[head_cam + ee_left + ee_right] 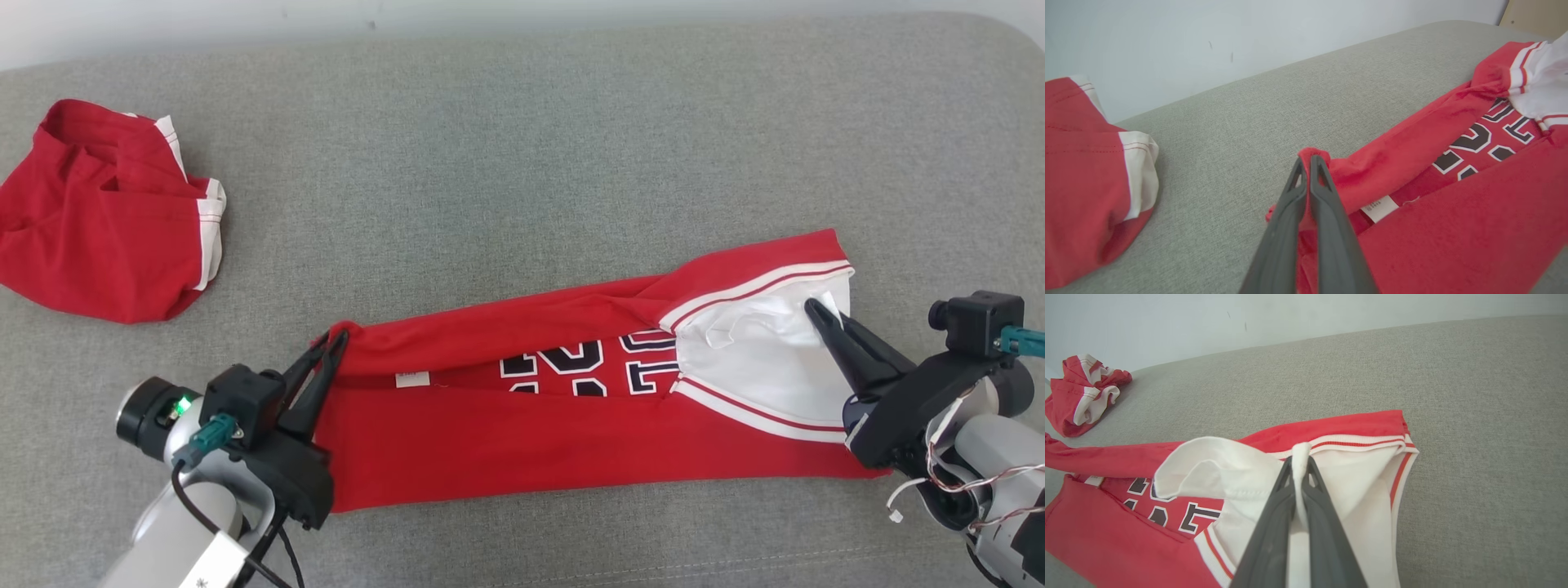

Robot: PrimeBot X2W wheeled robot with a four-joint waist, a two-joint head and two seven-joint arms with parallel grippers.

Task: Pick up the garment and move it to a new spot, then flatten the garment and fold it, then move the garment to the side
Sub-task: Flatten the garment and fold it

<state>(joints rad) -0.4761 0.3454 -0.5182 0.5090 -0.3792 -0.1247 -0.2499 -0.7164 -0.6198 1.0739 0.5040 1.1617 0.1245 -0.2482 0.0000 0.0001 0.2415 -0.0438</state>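
Observation:
The garment [522,441] is a red jersey with dark numbers, white panels and striped trim, lying as a long band across the grey cushion. Its far red edge is folded over toward the near side, leaving the numbers [588,367] partly covered. My left gripper [331,339] is shut on the garment's red left corner [1312,157]. At the other end, my right gripper [820,314] is shut on a pinch of the white cloth [1300,451]. In the left wrist view a white label [1378,206] shows beside the fingers [1327,204].
A second red garment with white trim [106,216] lies crumpled at the far left of the grey cushion [531,147]. A pale wall runs behind the cushion's far edge. Bare cushion lies beyond the jersey and along the near edge.

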